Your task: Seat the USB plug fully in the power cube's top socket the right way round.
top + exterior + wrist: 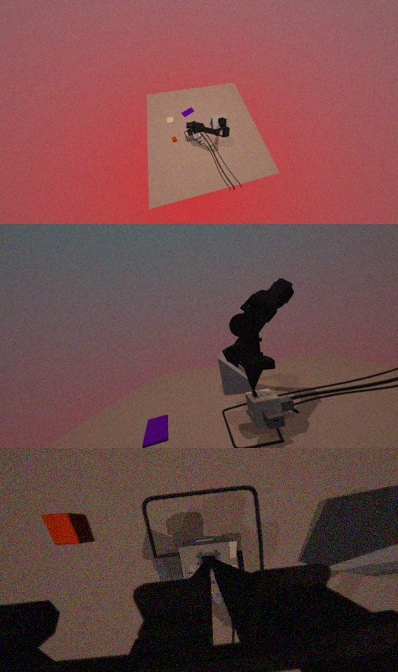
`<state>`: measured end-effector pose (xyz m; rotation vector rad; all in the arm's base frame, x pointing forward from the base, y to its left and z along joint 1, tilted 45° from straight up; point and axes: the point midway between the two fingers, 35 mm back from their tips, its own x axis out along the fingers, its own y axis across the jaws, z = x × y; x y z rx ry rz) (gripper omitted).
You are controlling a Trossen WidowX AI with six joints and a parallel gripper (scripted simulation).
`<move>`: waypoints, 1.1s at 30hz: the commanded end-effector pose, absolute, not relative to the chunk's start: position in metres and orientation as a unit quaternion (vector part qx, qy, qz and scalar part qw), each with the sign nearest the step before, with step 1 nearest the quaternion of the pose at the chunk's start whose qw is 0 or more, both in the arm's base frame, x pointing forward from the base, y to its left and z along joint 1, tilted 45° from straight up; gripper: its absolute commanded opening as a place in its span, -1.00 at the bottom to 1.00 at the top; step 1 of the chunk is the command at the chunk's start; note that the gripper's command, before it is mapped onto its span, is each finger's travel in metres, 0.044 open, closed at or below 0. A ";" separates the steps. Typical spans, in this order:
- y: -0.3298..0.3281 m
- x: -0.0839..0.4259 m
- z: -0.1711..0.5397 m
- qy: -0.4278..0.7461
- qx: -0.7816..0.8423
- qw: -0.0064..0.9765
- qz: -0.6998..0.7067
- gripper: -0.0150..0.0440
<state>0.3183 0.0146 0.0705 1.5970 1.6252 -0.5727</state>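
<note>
The pale grey power cube (264,407) (189,555) stands upright on the table. My gripper (254,391) (210,564) points down at its top face, with the fingertips nearly together. It is shut on the small dark USB plug (255,394) (208,555), which is at the socket near one edge of the cube's top. The fingers hide most of the plug. Its depth and which way round it sits cannot be told. In the top view the arm covers the fingertips.
Grey blocks (275,420) (286,404) stick out from the cube's sides. A thin black loop (228,426) (200,493) lies around it. Black cables (217,157) (342,389) run off. A grey wedge (233,379) (350,523), purple slab (188,112) (156,430), orange block (174,139) (62,529) and pale tile (170,119) stand apart.
</note>
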 end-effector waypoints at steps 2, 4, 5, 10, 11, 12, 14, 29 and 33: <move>0.017 0.318 0.069 0.640 0.626 0.385 -0.225 -0.49; 0.017 0.318 0.069 0.640 0.626 0.385 -0.225 -0.49; 0.017 0.318 0.069 0.640 0.626 0.385 -0.225 -0.49; 0.017 0.318 0.069 0.640 0.626 0.385 -0.225 -0.49; 0.017 0.318 0.069 0.640 0.626 0.385 -0.225 -0.49; 0.017 0.318 0.069 0.640 0.626 0.385 -0.225 -0.49; 0.017 0.318 0.069 0.640 0.626 0.385 -0.225 -0.49; 0.014 0.318 0.070 0.638 0.627 0.386 -0.225 -0.17; 0.014 0.318 0.070 0.638 0.627 0.386 -0.225 -0.17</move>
